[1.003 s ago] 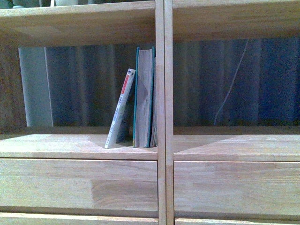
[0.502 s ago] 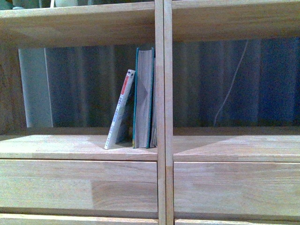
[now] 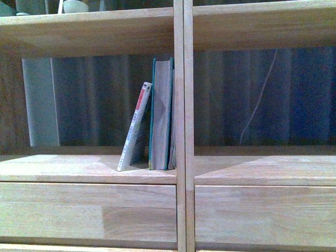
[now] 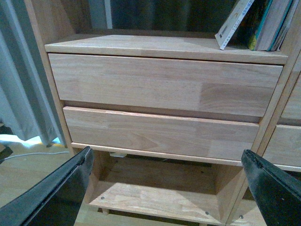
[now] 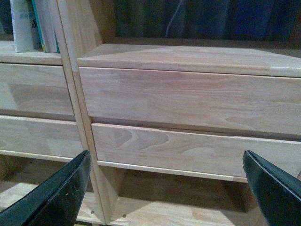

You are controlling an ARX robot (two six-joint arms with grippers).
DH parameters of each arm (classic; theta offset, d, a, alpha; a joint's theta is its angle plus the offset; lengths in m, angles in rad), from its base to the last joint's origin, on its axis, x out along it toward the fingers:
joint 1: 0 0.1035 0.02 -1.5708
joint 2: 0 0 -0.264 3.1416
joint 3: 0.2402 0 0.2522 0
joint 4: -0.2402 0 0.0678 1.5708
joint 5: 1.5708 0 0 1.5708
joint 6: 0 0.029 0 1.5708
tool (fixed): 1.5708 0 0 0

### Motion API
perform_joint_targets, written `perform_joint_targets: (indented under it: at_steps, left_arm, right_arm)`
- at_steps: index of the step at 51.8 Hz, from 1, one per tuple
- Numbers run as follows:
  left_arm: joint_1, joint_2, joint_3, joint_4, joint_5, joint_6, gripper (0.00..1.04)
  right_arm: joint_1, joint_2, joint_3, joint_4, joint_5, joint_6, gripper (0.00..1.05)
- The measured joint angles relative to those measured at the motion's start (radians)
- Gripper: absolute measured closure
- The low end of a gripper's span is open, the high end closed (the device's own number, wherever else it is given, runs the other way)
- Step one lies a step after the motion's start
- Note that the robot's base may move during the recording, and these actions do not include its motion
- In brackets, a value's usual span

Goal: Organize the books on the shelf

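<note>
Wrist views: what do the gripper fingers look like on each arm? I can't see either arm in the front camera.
Both look alike. The left gripper has two black, matte fingers that taper like wedges toward the tips, with slightly scuffed edges. The right gripper has matching black wedge fingers. No cables, markings or arm links are in view.

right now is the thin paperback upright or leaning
Leaning. In the front view the thin paperback tilts, its top resting against the upright teal book, its foot set out to the left on the shelf.
</note>
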Motion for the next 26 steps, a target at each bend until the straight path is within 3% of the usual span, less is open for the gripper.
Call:
perform_joint_targets:
  at_steps: [26]
  left_arm:
    - [0.000, 0.000, 0.000, 0.000, 0.000, 0.000, 0.07]
  right_arm:
    - [0.000, 0.000, 0.000, 0.000, 0.000, 0.000, 0.07]
